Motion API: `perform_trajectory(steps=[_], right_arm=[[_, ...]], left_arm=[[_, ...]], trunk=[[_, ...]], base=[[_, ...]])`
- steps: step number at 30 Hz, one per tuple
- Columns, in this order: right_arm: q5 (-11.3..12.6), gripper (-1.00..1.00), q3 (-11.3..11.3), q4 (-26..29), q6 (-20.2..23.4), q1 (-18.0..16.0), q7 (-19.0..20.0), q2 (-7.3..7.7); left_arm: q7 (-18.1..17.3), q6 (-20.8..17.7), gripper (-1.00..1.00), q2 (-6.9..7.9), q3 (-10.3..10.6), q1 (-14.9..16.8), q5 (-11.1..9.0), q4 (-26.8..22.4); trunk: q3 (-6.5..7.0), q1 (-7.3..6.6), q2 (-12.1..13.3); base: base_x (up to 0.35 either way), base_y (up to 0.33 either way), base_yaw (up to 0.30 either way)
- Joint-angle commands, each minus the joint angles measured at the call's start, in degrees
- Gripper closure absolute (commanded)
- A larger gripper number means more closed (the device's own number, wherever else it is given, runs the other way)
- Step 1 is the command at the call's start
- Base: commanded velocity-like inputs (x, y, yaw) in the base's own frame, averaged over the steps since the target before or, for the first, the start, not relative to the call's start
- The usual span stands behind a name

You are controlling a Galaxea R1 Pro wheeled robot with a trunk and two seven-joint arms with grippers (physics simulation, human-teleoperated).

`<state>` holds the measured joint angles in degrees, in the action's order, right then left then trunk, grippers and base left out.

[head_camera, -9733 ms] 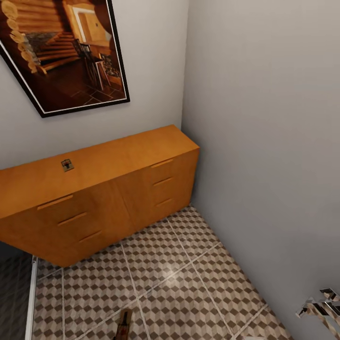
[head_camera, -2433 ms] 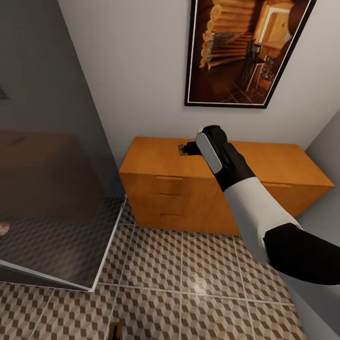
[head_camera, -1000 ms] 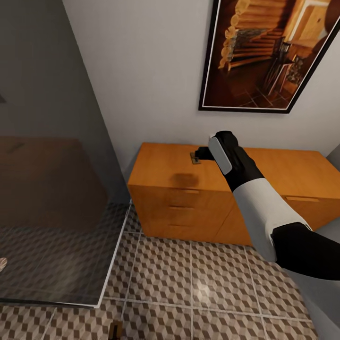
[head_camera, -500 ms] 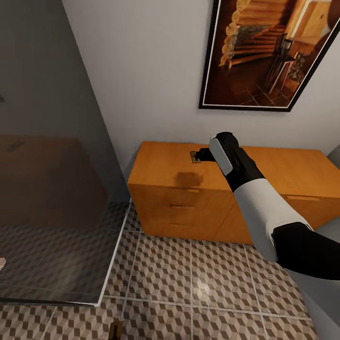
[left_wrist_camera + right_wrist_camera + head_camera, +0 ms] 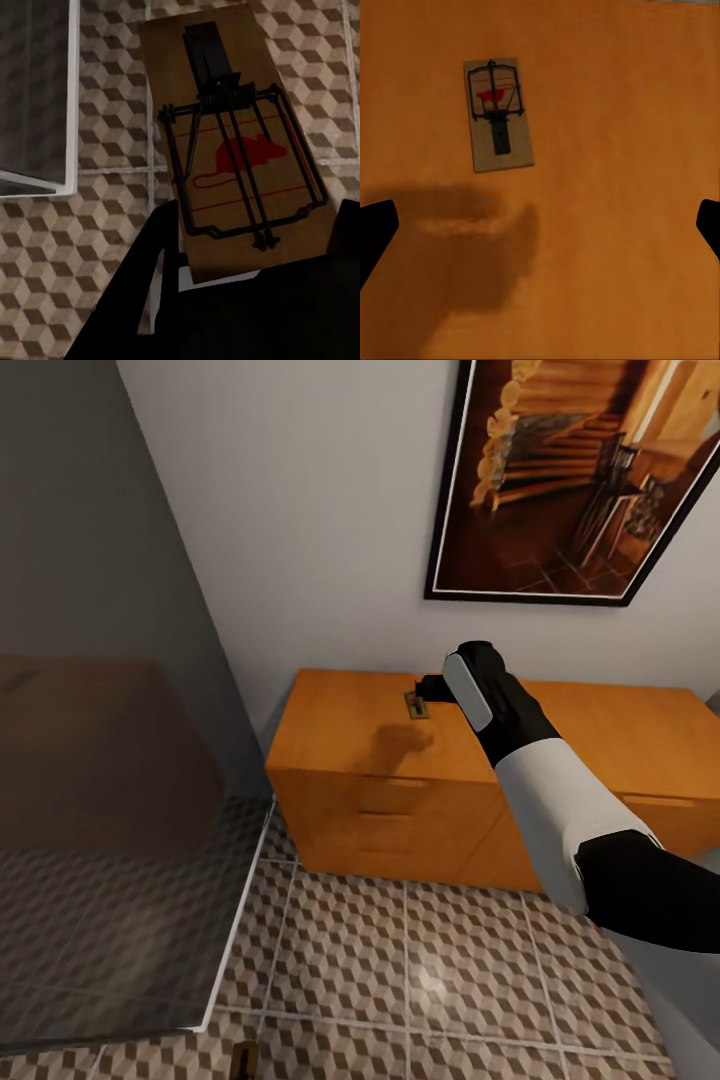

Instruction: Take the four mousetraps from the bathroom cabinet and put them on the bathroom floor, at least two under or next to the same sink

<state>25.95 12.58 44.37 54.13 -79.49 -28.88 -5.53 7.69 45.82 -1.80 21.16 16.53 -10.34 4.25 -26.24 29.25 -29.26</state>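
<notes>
- Mousetrap [image 5: 244,150] sits clamped between the left gripper's [image 5: 251,277] dark fingers, over the tiled bathroom floor [image 5: 112,247].
- Right gripper [image 5: 540,225] hangs spread wide above the cabinet [image 5: 340,720] top.
- A second mousetrap [image 5: 498,114] lies flat on that top, just beyond the fingertips.

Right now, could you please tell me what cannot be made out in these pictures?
1. Head view: the fingertips of the right gripper, hidden behind its own wrist.
2. Head view: the left gripper, cut off by the bottom edge; only a sliver of its mousetrap shows.
3. All views: the sink and two further mousetraps, out of frame.
</notes>
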Motion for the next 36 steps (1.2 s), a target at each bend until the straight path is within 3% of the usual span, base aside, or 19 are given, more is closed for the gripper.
perform_trajectory(steps=[1,11,25,36], right_arm=[[0.6,-1.0,0.2,0.0,0.1,-0.1,-0.6,0.02],[0.6,-1.0,0.3,0.0,0.1,0.1,-0.6,-0.15],[0.8,-1.0,0.5,-0.9,0.1,0.3,-0.5,-0.78],[0.8,-1.0,4.7,-2.5,-1.4,0.3,-0.2,-0.8]], left_arm=[[0.2,0.3,1.0,-0.05,0.5,0.1,-0.3,0.2],[0.2,0.3,1.0,-0.05,0.6,0.1,-0.3,0.2],[0.2,0.3,1.0,-0.09,0.6,0.1,-0.3,0.2],[0.2,0.2,1.0,-0.13,0.6,0.1,-0.3,0.2]], trunk=[[-0.07,0.05,-0.1],[-0.07,0.05,-0.1],[-0.07,0.05,-0.1],[-0.07,0.05,-0.1]], base=[[0.285,0.0,0.0],[0.255,0.0,0.0],[0.113,0.0,0.0],[0.082,0.0,0.0]])
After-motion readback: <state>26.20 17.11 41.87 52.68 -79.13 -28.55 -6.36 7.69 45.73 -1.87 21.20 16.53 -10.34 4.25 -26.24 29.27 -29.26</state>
